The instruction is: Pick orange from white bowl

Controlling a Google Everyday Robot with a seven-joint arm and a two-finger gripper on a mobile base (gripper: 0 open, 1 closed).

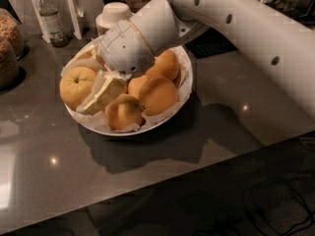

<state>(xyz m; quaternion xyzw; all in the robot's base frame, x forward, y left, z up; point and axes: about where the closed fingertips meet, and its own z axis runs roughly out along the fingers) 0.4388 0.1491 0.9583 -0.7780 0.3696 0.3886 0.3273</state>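
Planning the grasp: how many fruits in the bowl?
5 fruits: the orange far left, one front, one centre, two right; the gripper, rising out of the white bowl, may hide more.

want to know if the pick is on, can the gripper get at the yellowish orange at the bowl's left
Yes. The gripper already holds the orange between its fingers and is lifting it; the other fruit lie on its far side.

Orange [78, 86]: large, round, yellowish, dimpled skin, dark stem dimple showing. It is held up at 9 o'clock of the wide, shallow white bowl [190, 75], off the crumpled paper lining. Gripper [101, 96] has its fingers closed around the orange, lifting it from the bowl.
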